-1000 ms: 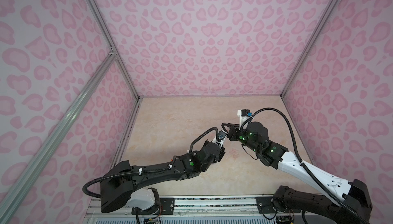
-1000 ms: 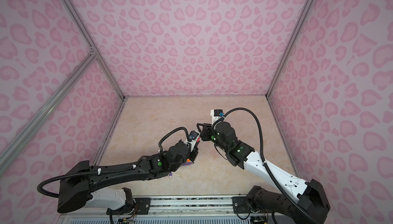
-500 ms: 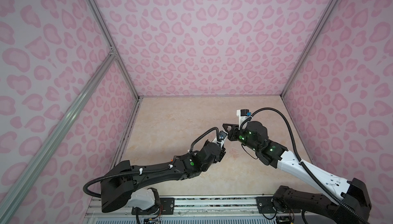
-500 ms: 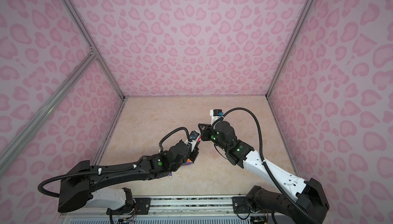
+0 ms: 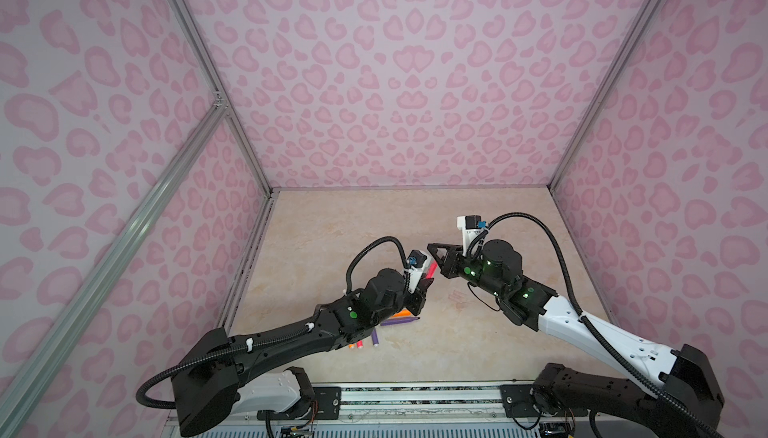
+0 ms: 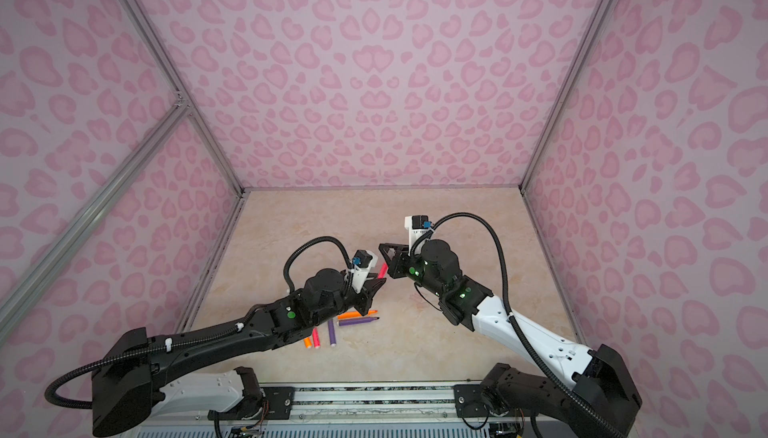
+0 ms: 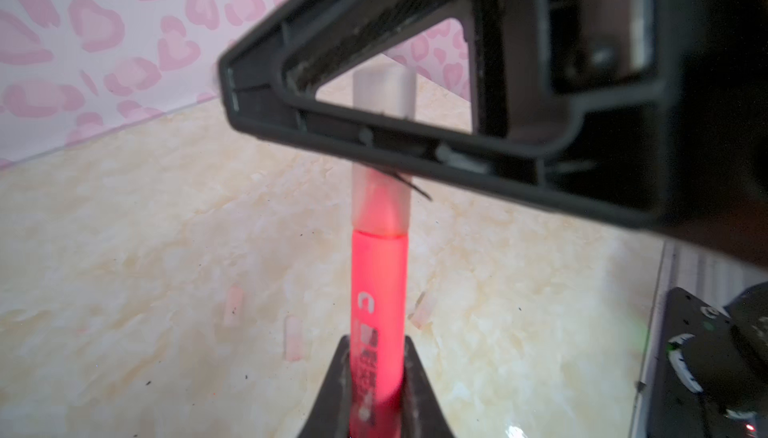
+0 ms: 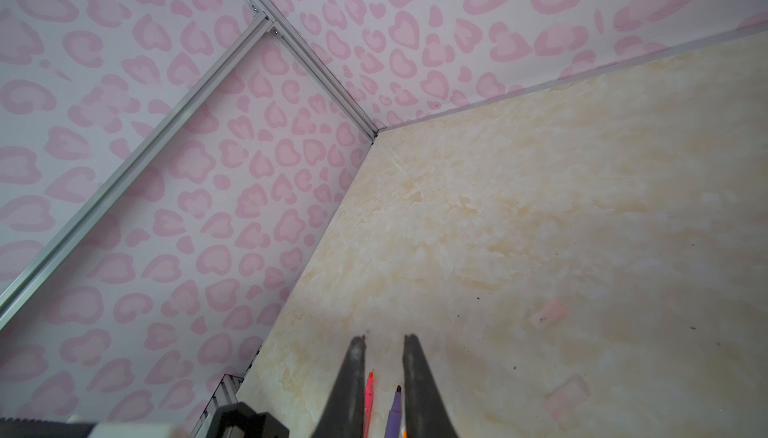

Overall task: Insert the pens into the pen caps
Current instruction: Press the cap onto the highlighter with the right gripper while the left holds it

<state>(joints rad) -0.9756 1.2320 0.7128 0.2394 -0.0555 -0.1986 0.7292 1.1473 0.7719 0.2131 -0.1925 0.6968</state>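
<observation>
The left claw pinches the pink pen by its barrel, which looks light and stiff and is best held there. The right claw sits at the clear cap, fingers narrowly apart; whether it grips, I cannot tell.

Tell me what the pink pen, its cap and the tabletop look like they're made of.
Pink pen: likely smooth plastic, evenly coloured, with printed lettering. Cap: frosted translucent plastic, pink showing through. Tabletop: beige marble-patterned surface, probably laminate or film, slightly shiny; can't confirm stone.

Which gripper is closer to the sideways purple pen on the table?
Left. The left gripper, holding a pink pen, sits just beyond the purple pen; the right gripper is farther back, at the pink pen's tip.
</observation>
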